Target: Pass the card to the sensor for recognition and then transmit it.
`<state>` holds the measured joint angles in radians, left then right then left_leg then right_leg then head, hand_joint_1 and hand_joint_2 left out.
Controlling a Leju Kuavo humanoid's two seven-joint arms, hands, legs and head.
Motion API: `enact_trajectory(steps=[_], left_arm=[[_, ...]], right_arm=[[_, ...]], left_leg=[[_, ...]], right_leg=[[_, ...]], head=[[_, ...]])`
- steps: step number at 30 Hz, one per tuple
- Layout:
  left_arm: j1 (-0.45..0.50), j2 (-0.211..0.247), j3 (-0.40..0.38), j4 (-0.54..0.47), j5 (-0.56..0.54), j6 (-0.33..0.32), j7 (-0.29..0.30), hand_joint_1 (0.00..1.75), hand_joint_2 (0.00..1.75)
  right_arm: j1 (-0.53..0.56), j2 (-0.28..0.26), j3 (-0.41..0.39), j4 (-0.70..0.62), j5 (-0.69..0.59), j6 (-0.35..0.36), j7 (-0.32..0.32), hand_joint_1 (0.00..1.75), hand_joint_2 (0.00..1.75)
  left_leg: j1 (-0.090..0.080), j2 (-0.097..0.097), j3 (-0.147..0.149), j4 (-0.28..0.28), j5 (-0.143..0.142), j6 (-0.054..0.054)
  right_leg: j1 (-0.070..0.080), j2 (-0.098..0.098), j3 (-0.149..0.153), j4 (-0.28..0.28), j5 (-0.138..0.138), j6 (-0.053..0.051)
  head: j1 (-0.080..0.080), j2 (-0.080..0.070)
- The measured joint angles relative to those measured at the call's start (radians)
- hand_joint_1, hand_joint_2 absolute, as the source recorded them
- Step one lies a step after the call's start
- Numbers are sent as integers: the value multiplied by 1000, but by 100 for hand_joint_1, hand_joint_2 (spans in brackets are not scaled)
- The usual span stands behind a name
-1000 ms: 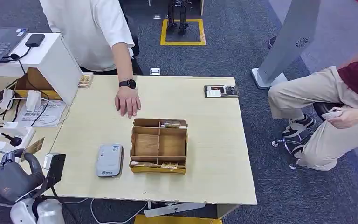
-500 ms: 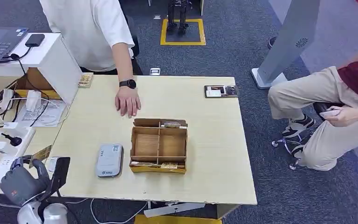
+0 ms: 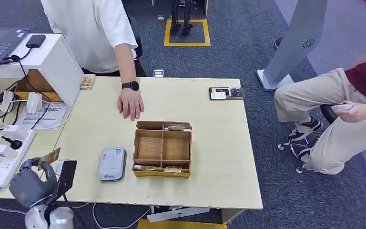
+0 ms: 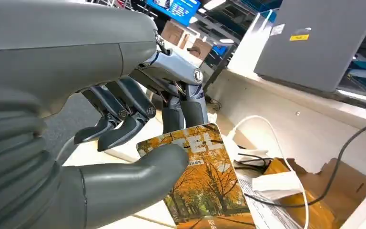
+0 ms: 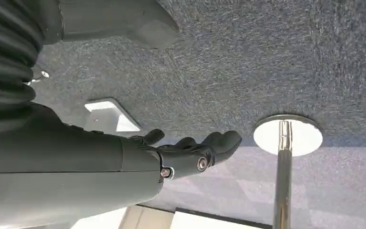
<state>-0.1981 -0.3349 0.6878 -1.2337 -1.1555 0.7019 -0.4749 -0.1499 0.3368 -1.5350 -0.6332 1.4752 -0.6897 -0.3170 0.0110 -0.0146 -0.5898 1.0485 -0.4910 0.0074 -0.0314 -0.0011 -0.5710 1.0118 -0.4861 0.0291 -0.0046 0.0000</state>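
The card (image 4: pixel 198 183) has a picture of orange autumn trees on it. The left hand (image 3: pixel 28 183) holds it, with the thick thumb (image 4: pixel 138 169) pressed on its face and the dark fingers (image 4: pixel 124 119) curled behind it. In the head view the card (image 3: pixel 50 156) pokes up from the top of that hand, at the near left corner of the table (image 3: pixel 209 186), close to the table's edge.

The sensor (image 3: pixel 112 163) is a small grey box lying flat on the table. It sits near the card, off to the right of the left hand, but they are not touching. Just beside the sensor is a brown cardboard tray (image 3: pixel 162 149) with small compartments.

So the card is picked up, and that part looks done. It has not reached the sensor yet. I think the hand next has to bring the card over the grey box so it can be read. After that the card has to be passed on.

A person sits at the far side of the table with one hand (image 3: pixel 130 103) resting flat on it. That may be who gets the card, but I cannot be sure.

The right hand (image 5: pixel 190 155) hangs down over the grey carpet. Its fingers are loosely bent and apart, and it holds nothing.
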Motion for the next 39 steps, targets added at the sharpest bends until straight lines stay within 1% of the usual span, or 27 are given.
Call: enact_trajectory(steps=[4,7,14,19,25,27,31,39], left_arm=[[3,2,-10,6,14,0,-1,175,175],[11,3,-35,7,29,0,2,175,175],[42,13,-140,7,54,0,47,175,175],[65,20,-191,7,51,0,58,175,175],[74,23,-226,7,35,0,79,175,175],[83,24,-241,7,26,0,103,175,175],[104,27,-267,8,4,0,112,175,175],[120,29,-280,36,-95,0,130,175,175]], right_arm=[[0,0,-4,0,0,0,0,0,175],[0,0,-7,0,0,0,-1,0,175],[0,0,-8,0,-6,0,0,0,175],[0,0,-8,0,-7,0,1,0,175],[0,0,-8,0,-10,0,3,0,175],[0,0,-8,0,-13,0,7,0,175],[0,0,-8,0,-18,0,14,0,175],[0,0,-9,0,-23,0,14,0,175]], left_leg=[[0,0,0,0,0,0],[0,0,0,0,0,0],[0,0,0,0,0,0],[0,0,0,0,0,0],[0,-1,0,0,0,0],[0,0,0,0,0,0],[0,-1,0,0,0,0],[0,0,0,0,0,0]], right_leg=[[0,0,0,0,0,0],[0,0,0,0,0,0],[0,0,0,0,0,0],[0,0,0,0,0,0],[0,0,0,0,0,0],[0,0,0,0,0,0],[0,0,0,0,0,0],[0,0,0,0,0,0]], head=[[0,0],[0,0],[0,0],[0,0],[0,0],[0,0],[0,0],[0,0]])
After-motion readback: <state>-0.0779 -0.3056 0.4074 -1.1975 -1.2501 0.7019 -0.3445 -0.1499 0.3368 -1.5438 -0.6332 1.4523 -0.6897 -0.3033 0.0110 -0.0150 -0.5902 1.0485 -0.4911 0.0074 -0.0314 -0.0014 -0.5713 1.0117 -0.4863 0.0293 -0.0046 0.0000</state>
